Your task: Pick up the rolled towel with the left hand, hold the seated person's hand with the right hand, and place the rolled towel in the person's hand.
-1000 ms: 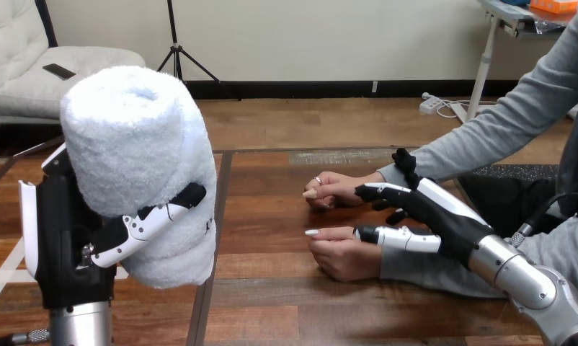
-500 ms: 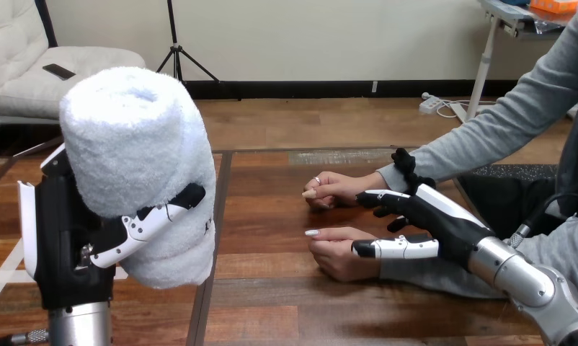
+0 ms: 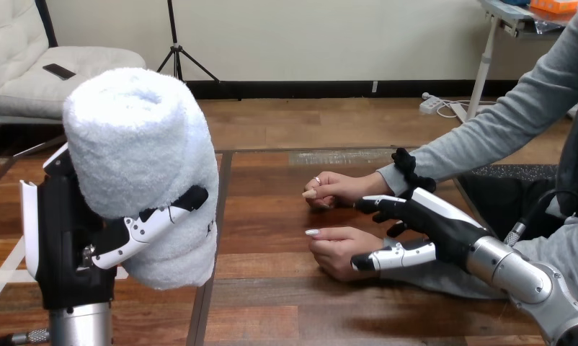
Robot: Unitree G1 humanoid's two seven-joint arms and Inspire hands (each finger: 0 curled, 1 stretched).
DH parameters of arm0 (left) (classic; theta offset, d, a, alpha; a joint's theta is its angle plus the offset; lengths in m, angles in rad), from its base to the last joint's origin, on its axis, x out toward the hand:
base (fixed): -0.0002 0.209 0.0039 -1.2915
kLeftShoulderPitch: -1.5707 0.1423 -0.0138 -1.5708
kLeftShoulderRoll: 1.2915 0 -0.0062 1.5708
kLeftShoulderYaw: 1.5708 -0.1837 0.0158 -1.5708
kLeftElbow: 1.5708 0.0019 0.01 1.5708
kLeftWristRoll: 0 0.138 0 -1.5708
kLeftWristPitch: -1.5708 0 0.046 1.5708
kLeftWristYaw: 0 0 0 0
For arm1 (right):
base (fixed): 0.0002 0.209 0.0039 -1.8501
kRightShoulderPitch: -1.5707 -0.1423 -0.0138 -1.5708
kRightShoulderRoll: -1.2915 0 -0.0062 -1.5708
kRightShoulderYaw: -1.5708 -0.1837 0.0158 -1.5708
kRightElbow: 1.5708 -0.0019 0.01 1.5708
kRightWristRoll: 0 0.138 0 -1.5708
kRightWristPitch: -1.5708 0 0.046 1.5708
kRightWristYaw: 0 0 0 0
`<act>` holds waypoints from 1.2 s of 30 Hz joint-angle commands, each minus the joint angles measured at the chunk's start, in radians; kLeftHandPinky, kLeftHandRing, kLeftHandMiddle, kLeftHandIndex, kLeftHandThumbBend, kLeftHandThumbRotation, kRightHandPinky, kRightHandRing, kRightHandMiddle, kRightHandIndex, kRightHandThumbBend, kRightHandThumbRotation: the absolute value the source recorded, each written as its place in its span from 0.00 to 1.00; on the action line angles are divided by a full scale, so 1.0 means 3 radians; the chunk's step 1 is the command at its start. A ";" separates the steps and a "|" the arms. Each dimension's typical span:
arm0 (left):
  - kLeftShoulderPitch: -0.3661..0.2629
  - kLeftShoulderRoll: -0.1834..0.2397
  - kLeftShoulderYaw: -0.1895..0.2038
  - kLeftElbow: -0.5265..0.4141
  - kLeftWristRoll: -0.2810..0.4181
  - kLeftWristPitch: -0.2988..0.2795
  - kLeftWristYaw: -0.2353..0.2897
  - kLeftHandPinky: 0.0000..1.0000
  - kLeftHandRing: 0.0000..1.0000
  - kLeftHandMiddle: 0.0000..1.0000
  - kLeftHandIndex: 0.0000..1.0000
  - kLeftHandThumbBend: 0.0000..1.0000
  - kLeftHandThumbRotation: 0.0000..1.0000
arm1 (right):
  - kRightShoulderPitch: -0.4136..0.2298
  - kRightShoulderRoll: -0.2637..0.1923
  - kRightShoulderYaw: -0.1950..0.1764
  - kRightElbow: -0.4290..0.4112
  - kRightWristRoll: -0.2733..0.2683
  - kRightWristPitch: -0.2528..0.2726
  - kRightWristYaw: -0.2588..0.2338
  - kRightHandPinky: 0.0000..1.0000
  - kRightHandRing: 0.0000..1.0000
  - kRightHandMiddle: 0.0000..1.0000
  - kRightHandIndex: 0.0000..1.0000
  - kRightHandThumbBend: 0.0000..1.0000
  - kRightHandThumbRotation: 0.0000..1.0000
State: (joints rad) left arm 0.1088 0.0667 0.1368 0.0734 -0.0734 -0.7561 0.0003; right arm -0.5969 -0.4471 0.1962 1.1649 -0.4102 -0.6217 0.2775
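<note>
- The person's nearer hand (image 3: 340,249) rests loosely curled on a wooden table (image 3: 272,216); the person's farther hand (image 3: 336,189) lies just beyond it.
- The right hand (image 3: 430,223) is spread at that nearer hand's wrist — thumb (image 3: 390,257) along its near side, straight fingers (image 3: 383,205) over its far side; contact cannot be judged.
- Bare planks stretch left of the nearer hand to the rolled towel (image 3: 138,158).
- The left hand (image 3: 70,238), fingers wrapped round the towel, holds it raised well left of the nearer hand — long axis near upright, open spiral end up, top leaning away from it.
</note>
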 commanded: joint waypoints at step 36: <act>-0.0224 -0.0007 0.0031 -0.0050 -0.0049 -0.0084 -0.0065 0.27 0.32 0.39 0.43 0.63 0.00 | -0.0462 -0.0330 0.0225 0.0010 -0.0272 0.0170 -0.0058 0.75 0.86 0.90 0.88 1.00 0.40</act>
State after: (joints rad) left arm 0.1088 0.0668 0.1384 0.0736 -0.0738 -0.7572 -0.0208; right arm -0.6394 -0.5096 0.2565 1.1655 -0.4807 -0.5753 0.2785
